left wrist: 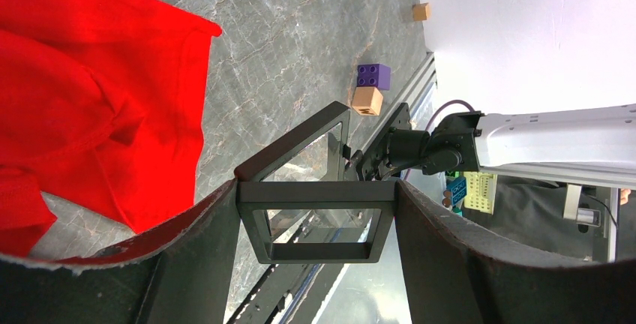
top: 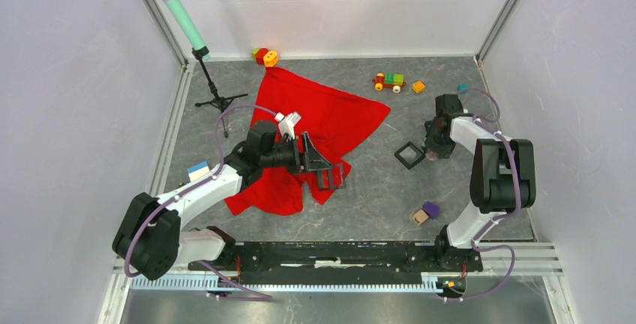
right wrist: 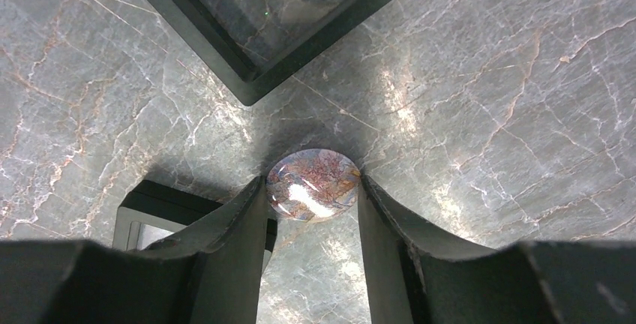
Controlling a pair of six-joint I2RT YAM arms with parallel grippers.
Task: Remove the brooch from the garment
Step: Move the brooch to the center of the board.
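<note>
brooch (my read: the small glossy oval dome with reddish marbling; no pin or ornament shows on the cloth) sits on the bare tabletop, well right of the garment and not touching it; right pincer is closing on it, one finger on each flank; small black tray lies just garment-side of it

left pincer is over the garment's lower right corner, clamped on a black frame that spans its full gap

handling, judged: brooch is light, hard and slick; the domed top will squirt out under a high pinch, so grip low across the short axis at the rim; garment is soft and limp, so it drags and bunches and gives nothing to push against

room: open tabletop between garment and brooch; enclosure wall is close on the far-from-garment side; loose blocks lie nearer the arm bases, so lift straight up before any sideways move
</note>
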